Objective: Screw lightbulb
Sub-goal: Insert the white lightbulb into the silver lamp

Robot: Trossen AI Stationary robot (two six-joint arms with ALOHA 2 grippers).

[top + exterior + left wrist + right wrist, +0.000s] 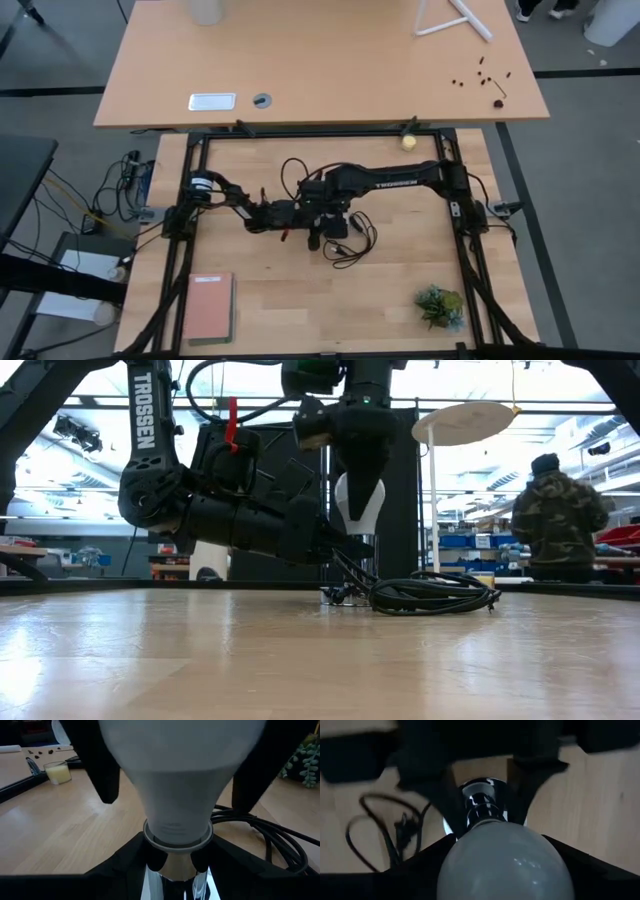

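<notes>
Standing upright, the lightbulb [359,500] sat clamped in the right hand [358,495] directly above the socket [175,870] (gripped by the left hand [175,885]).

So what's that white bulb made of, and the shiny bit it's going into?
The white pear-shaped lightbulb looks like frosted glass or plastic: smooth, milky, with small glints. The silver socket under it looks like polished metal, since it mirrors light brightly.

Both dark arms meet at the middle of the desk [400,290], above a coiled black cord [350,245]. A red book [210,307] and a small plant [440,306] lie near the front corners.
</notes>
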